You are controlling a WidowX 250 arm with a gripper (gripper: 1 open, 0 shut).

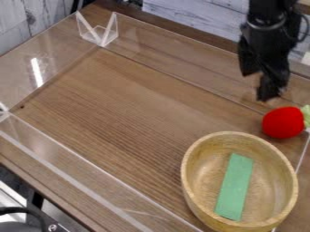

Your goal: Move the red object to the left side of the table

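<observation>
In the camera view, the arm (276, 25) comes in from the top right, and the dark gripper (263, 80) hangs over the right part of the table (133, 100). The gripper is blurred, so whether its fingers are spread or closed cannot be told; nothing can be seen held in it. The red object (284, 122) lies near the right edge of the table, just below the gripper in the picture, with its pale green top (306, 115) facing right and partly cut off by the picture's edge. It is on the right side, not the left.

Just below the red object in the picture stands the round light-wood bowl (194, 186). A flat green strip (234, 188) lies inside it, running lengthwise from the upper part of the bowl to the lower. A clear bracket (98, 31) stands at the table's upper left, well apart from the bowl. Dark cables (27, 214) show at the lower left corner, beyond the table's edge.
</observation>
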